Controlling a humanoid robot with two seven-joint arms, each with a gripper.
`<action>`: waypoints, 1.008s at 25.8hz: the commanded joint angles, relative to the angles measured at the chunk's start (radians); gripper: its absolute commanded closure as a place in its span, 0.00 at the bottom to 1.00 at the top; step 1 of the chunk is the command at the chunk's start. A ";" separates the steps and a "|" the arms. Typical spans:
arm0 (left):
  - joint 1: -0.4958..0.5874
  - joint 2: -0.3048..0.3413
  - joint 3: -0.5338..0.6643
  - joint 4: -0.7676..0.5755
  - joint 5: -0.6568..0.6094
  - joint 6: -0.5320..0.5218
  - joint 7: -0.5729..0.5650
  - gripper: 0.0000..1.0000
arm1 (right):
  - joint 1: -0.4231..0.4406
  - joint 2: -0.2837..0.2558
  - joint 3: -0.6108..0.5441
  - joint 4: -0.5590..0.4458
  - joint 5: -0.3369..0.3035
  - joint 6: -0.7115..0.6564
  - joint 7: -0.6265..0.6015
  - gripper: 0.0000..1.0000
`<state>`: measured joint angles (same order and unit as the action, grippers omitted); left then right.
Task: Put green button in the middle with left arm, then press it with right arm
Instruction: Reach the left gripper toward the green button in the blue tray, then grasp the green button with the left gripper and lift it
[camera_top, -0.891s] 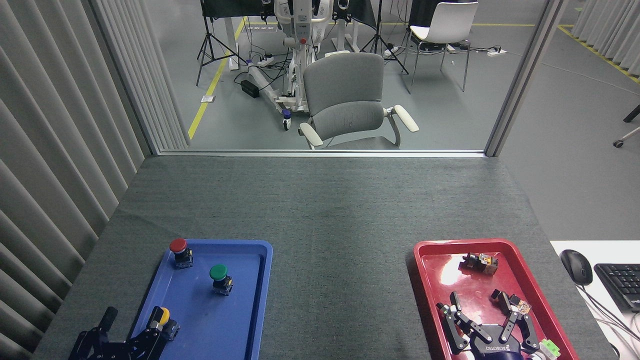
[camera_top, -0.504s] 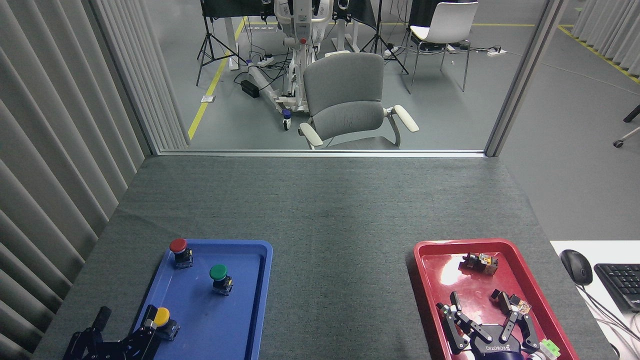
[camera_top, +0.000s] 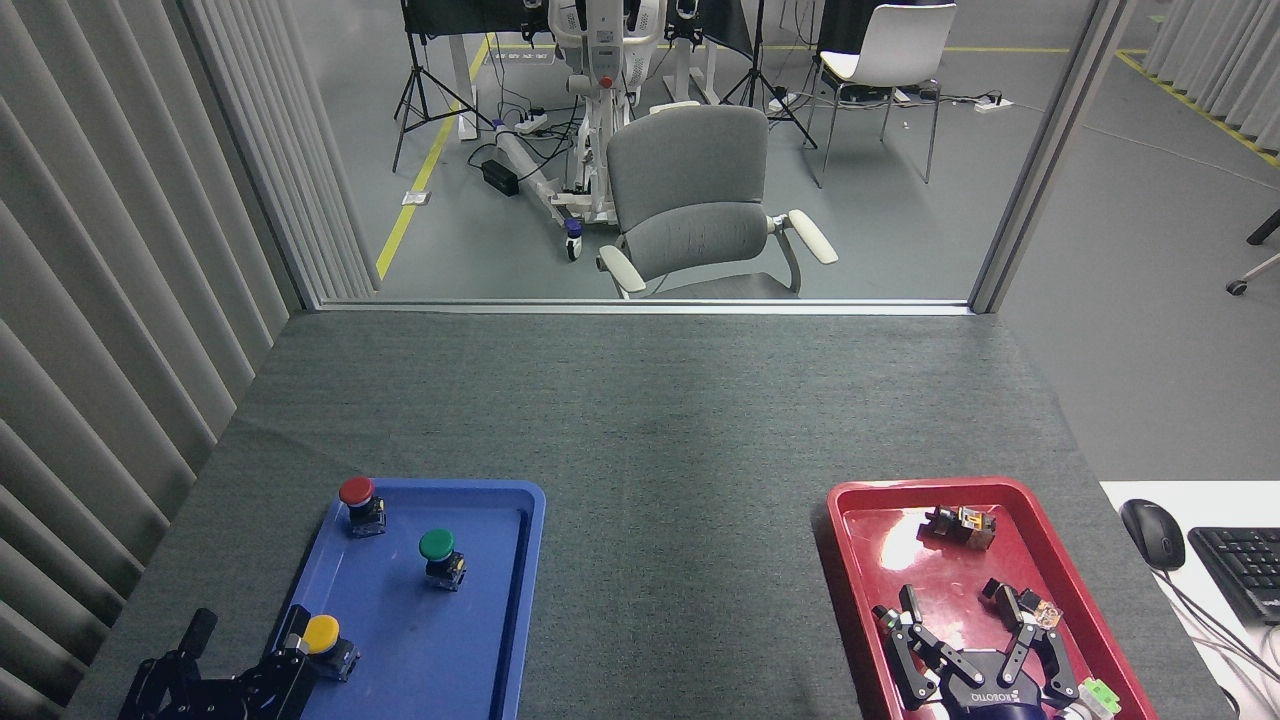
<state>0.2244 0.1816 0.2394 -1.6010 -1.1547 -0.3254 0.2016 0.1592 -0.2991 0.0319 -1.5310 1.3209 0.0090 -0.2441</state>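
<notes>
In the blue tray (camera_top: 500, 640), the green button (camera_top: 438, 553) stands untouched; left end effector (camera_top: 245, 640) and right end effector (camera_top: 965, 620) both spread.

A blue tray (camera_top: 505, 600) is seen at the left, with a red button (camera_top: 357, 497) and a yellow button (camera_top: 324, 640) standing in it. At the right, a red tray (camera_top: 850, 560) is laid out with small parts (camera_top: 958, 525). Beyond the table, a grey chair (camera_top: 700, 205) is parked.
</notes>
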 joint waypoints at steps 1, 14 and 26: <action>-0.002 -0.002 0.000 -0.005 0.000 0.008 -0.010 0.01 | 0.000 0.002 0.000 0.000 0.000 0.000 0.000 0.01; -0.060 -0.034 -0.493 -0.069 -0.086 0.447 -0.065 0.01 | 0.000 0.000 0.000 0.000 0.000 0.000 0.000 0.01; -0.269 -0.074 -0.675 0.259 -0.103 0.620 0.007 0.01 | 0.000 0.000 0.002 0.000 0.000 0.000 0.000 0.01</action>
<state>0.0058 0.1259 -0.4235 -1.4234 -1.2609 0.2930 0.2048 0.1594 -0.2991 0.0327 -1.5309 1.3208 0.0096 -0.2437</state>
